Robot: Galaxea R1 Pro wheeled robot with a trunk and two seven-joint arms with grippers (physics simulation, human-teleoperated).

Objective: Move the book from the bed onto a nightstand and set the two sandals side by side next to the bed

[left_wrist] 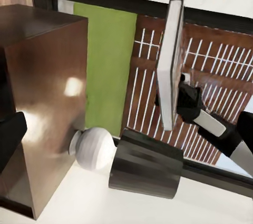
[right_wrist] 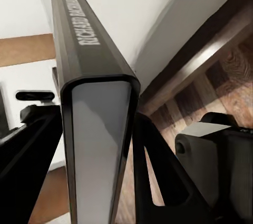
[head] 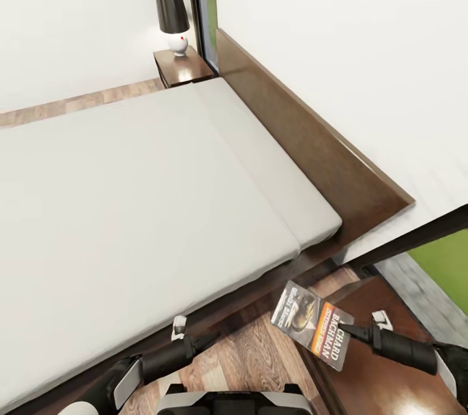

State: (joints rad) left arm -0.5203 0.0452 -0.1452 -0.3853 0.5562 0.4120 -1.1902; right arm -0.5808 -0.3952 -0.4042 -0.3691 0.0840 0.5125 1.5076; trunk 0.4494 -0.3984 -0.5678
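"BACHMAN" book (head: 313, 324) in right hand (head: 346, 332)

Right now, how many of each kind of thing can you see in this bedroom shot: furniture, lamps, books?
Beds: 1, the bed
Nightstands: 2, far nightstand and near nightstand
Lamps: 2, lamp on the far one, second lamp in the left wrist view
Books: 1, the book in the right gripper
Total: 6

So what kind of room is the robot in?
It looks like a bedroom. There is a big bed with a dark wooden headboard, and a little nightstand beside it with a lamp on top.
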